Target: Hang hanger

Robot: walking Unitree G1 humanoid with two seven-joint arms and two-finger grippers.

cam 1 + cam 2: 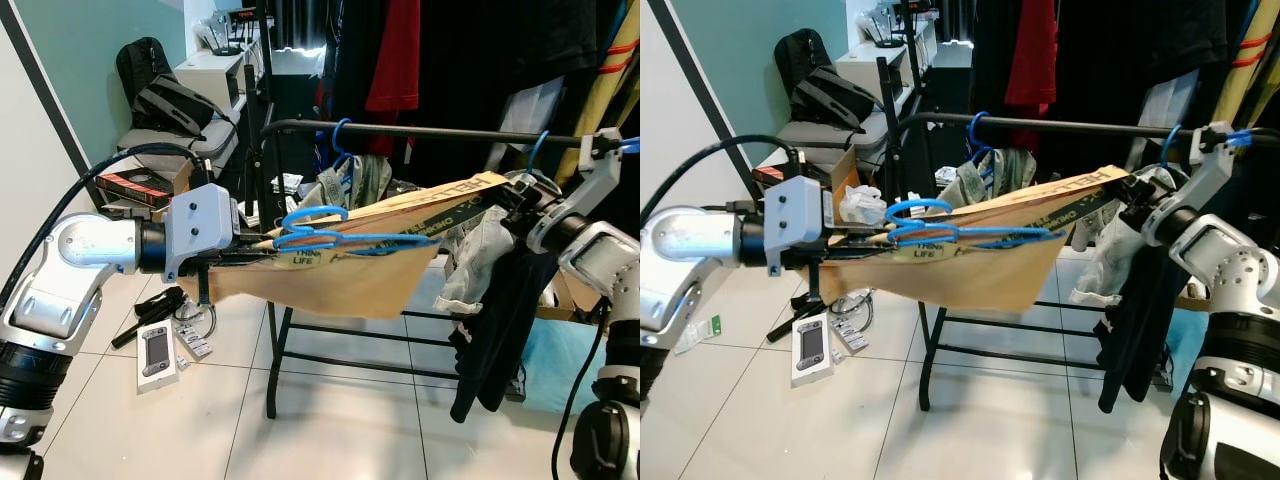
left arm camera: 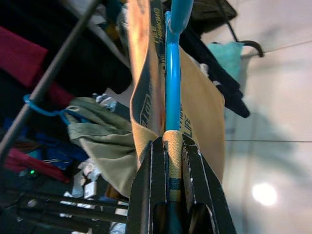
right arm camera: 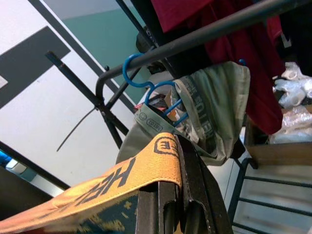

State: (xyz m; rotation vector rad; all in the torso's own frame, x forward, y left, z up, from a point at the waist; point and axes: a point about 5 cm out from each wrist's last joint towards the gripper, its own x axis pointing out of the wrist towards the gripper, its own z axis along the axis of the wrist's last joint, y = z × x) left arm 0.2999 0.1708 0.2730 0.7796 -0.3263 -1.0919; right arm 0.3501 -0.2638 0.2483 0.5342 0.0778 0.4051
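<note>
A blue hanger (image 1: 315, 228) carries a tan garment (image 1: 340, 275) with a printed waistband, held level just below and in front of the black rail (image 1: 430, 131). My left gripper (image 1: 262, 243) is shut on the hanger and the tan band wrapped over it; in the left wrist view the fingers (image 2: 146, 185) pinch both, and the blue hanger (image 2: 173, 83) runs straight away from them. My right gripper (image 1: 512, 190) is shut on the garment's far end. Seen from the right wrist, the tan garment's waistband (image 3: 122, 183) lies between its fingers, under the rail (image 3: 219, 29).
An olive garment (image 1: 355, 175) hangs on another blue hanger from the rail, and a black garment (image 1: 500, 320) droops at the right. Red and dark clothes (image 1: 395, 55) hang behind. A game console (image 1: 155, 352) and cables lie on the tiled floor; a chair with a backpack (image 1: 165, 100) stands at the left.
</note>
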